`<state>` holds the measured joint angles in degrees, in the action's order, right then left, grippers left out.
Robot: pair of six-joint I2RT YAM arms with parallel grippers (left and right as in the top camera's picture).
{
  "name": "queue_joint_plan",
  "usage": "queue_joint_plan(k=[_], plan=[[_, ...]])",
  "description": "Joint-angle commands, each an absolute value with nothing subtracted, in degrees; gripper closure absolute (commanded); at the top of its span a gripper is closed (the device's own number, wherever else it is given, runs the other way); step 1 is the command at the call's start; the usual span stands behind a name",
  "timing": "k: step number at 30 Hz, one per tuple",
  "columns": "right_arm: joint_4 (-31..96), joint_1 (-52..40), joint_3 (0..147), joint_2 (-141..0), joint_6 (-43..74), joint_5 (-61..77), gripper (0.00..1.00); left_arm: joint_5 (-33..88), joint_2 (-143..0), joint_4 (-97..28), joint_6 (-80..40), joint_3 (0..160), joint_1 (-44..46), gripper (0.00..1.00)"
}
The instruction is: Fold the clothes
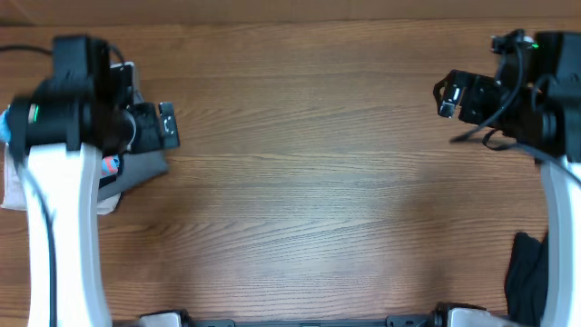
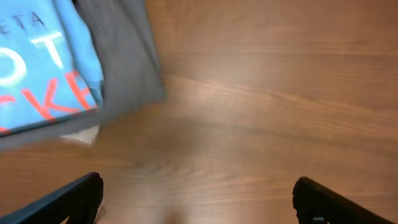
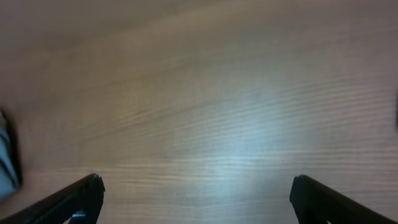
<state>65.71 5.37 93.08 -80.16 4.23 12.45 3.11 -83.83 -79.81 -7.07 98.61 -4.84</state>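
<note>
A folded sky-blue T-shirt [image 2: 37, 62] with white and pink-red lettering lies on a folded grey garment [image 2: 127, 56] at the table's left edge; a white garment [image 2: 84, 134] peeks out beneath. In the overhead view the stack [image 1: 136, 168] is mostly hidden under my left arm. My left gripper [image 1: 168, 127] is open and empty above bare wood just right of the stack; its fingers show in the left wrist view [image 2: 198, 196]. My right gripper [image 1: 447, 95] is open and empty over bare table at the far right [image 3: 196, 196]. A black garment [image 1: 526, 272] lies at the front right.
The wooden table [image 1: 318, 182] fills the view. White cloth [image 1: 18, 186] of the stack sticks out at the far left edge. The arm bases stand at the front edge.
</note>
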Motion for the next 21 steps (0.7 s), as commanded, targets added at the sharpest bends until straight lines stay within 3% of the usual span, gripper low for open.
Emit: queue_joint_plan(k=[1,6,11,21], plan=[[60.01,5.54,84.33,-71.61,4.54,10.57,0.0,2.37,-70.32,-73.01,-7.18,87.92,-4.8,0.0],[51.53,5.54,68.25,-57.25,4.75,10.31,0.0,2.37,-55.46,-61.34,-7.92,70.02,-4.8,0.0],[52.18,5.54,59.81,-48.8,4.73,5.19,0.0,0.82,-47.27,-54.43,-7.73,57.52,-4.84,0.0],[62.06,5.54,59.02,-49.12,4.71,4.99,0.0,0.89,-49.25,-58.78,-7.73,49.82,-4.84,0.0]])
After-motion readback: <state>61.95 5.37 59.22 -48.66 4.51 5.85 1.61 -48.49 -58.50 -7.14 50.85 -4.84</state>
